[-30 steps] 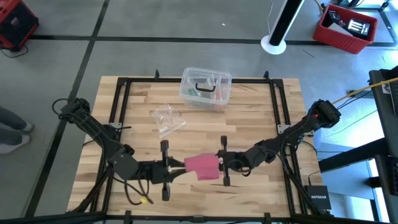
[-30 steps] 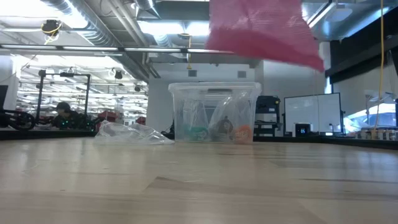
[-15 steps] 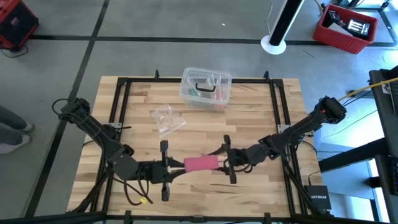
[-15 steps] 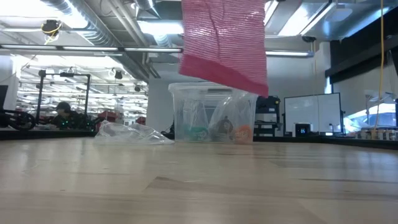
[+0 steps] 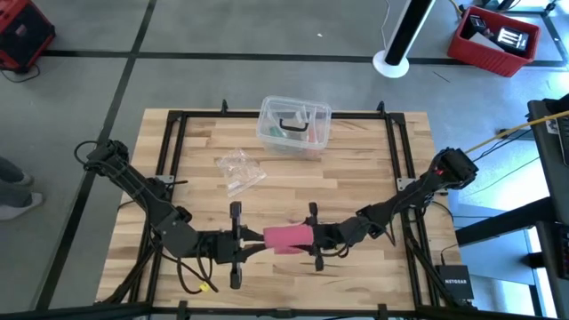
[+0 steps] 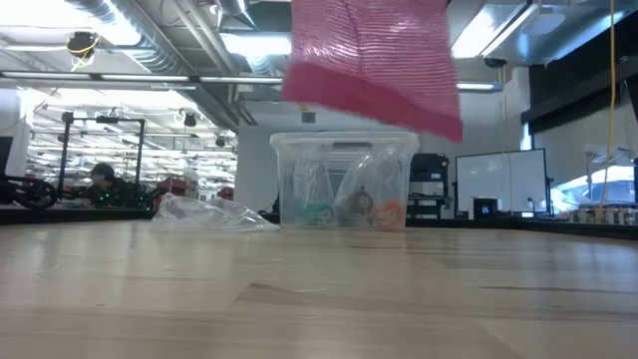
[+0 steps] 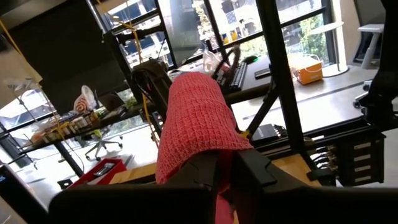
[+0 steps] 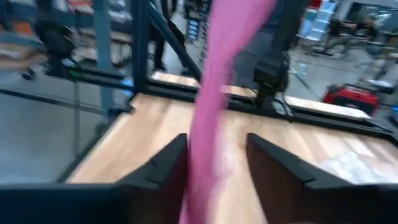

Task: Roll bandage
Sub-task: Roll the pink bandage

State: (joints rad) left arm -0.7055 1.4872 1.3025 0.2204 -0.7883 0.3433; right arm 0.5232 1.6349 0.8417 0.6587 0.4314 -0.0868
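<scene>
1. The bandage [image 5: 286,236] is a pinkish-red woven strip, held clear of the desk [image 5: 356,178] near its front edge, between the two grippers. In the low view its lower edge [image 6: 371,95] hangs well above the wood.

2. Left gripper [image 5: 253,235]: its fingers are closed on the bandage's left end. In the left wrist view the cloth [image 7: 196,121] rises from between the dark fingers [image 7: 205,171] and drapes over in a soft hump.

3. Right gripper [image 5: 313,236]: at the bandage's right end. In the right wrist view the strip [image 8: 217,93] runs between its two fingers [image 8: 165,165], which stand apart on either side. Whether they press the cloth cannot be told.

4. Handling, by judgement: light, limp, open-weave fabric. It sags and folds under its own weight, so it should not slip readily, but it will unroll or bunch if let slack. Nothing about it looks fragile.

5. Where to take hold, by judgement: at the ends, across the full width, keeping light tension between the two grips so that the turns lie even.

6. Farther back on the desk: a crumpled clear wrapper [image 5: 238,170], then a clear plastic box [image 5: 294,125] near the far edge, both well apart from the bandage.
</scene>
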